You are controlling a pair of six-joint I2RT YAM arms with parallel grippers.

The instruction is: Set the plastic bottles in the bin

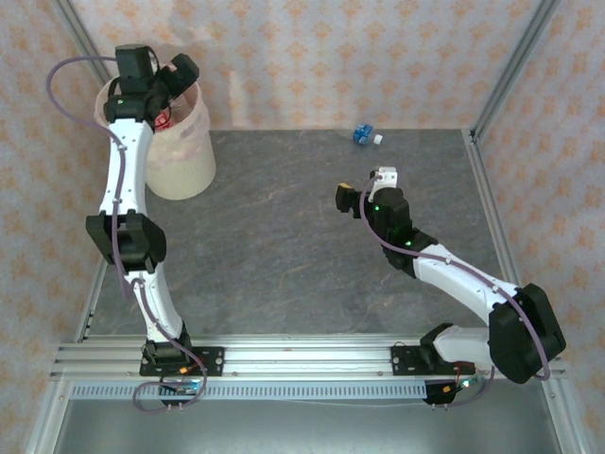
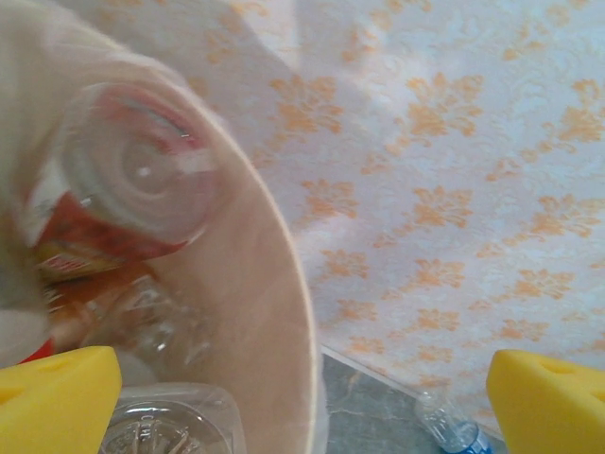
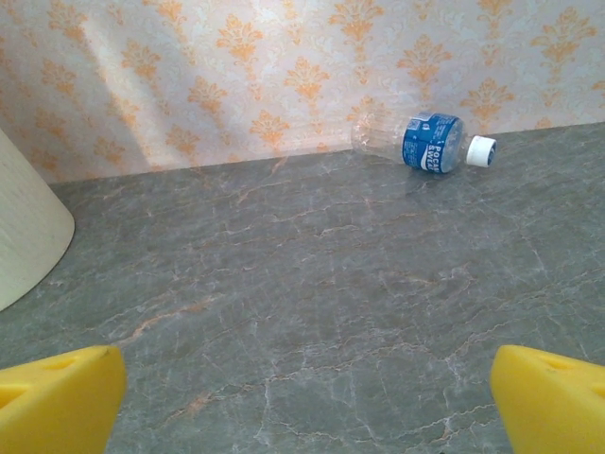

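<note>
**Left gripper** (image 2: 302,411) is shown poised over the mouth of the bin (image 2: 279,322); its yellow pads (image 2: 57,402) are spread wide and nothing is held between them. In the top view the left gripper (image 1: 175,78) is placed at the far left corner, above the rim of the bin (image 1: 184,161).

**Bin contents:** a red-labelled bottle (image 2: 118,189) is seen base-on and blurred inside the bin; whether it is resting or in the air cannot be told. Below it, further clear bottles (image 2: 151,331) are piled.

**Right gripper** (image 3: 302,407) is held low over the grey table (image 3: 312,284); its jaws are likewise parted and empty, and it is directed towards the patterned wall (image 3: 236,57). From above, the right gripper (image 1: 364,194) is located right of centre, well apart from the bin.

**Remaining bottle:** one blue-labelled bottle (image 3: 425,142) with a white cap is seen lying on its side on the table, close against the foot of the wall, ahead of the right gripper and well apart from it. In the top view the blue-labelled bottle (image 1: 365,135) is found at the far edge of the table (image 1: 284,246), well to the right of the bin.
</note>
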